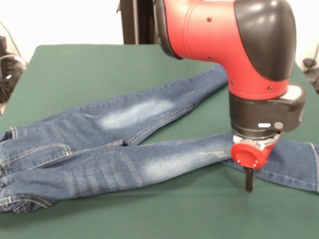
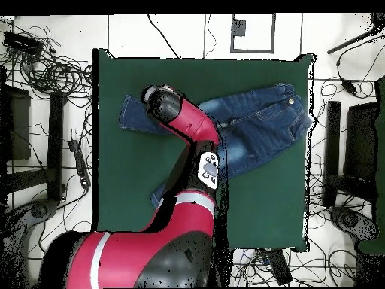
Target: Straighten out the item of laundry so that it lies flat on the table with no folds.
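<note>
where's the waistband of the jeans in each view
Front view: the waistband lies at the far left edge, low in the picture.
Overhead view: the waistband is at the right, near the table's right edge, in the upper half.
Shared landmark: the red arm, which stands over the leg ends, opposite the waistband, in both views.

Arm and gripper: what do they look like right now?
The arm has glossy red shells with black joint caps and small dark screw holes. The wrist is a black band with a grey edge and white marks, above a red flange with white dots. The gripper shows as a thin black tip.
</note>
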Controlling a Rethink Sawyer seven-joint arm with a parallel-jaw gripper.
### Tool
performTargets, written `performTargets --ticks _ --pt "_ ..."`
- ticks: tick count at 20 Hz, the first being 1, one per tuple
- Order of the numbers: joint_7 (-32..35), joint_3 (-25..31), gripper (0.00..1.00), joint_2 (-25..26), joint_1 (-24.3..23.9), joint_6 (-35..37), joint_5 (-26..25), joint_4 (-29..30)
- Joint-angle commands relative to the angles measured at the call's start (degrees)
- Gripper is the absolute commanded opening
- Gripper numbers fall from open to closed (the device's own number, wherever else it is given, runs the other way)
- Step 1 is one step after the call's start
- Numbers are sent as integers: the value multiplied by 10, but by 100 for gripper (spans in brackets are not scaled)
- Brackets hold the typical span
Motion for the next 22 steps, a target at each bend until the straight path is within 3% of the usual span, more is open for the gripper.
performTargets --ticks 1,22 --pt "8 82 100 2 0 -40 -17 99" --pt "17 98 100 -7 8 -65 -19 129"
